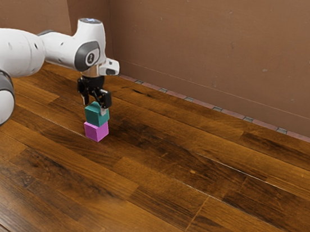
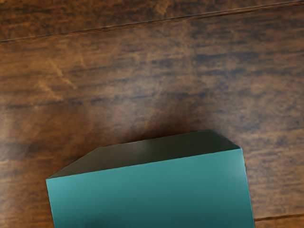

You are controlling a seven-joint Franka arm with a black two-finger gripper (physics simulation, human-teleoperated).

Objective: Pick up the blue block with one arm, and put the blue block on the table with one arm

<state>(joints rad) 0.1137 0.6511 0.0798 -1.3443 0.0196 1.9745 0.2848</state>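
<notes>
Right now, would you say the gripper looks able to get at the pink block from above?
Probably not: the teal block lies over the pink block, between it and the gripper.

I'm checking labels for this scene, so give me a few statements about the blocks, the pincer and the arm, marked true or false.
1. The blue block is directly above the pink block. True.
2. The pincer is down beside the pink block. False: the pincer is at the blue block's upper part.
3. The pink block rests on the wooden surface. True.
4. The arm comes in from the exterior view's right. False: the arm comes in from its left.
</notes>
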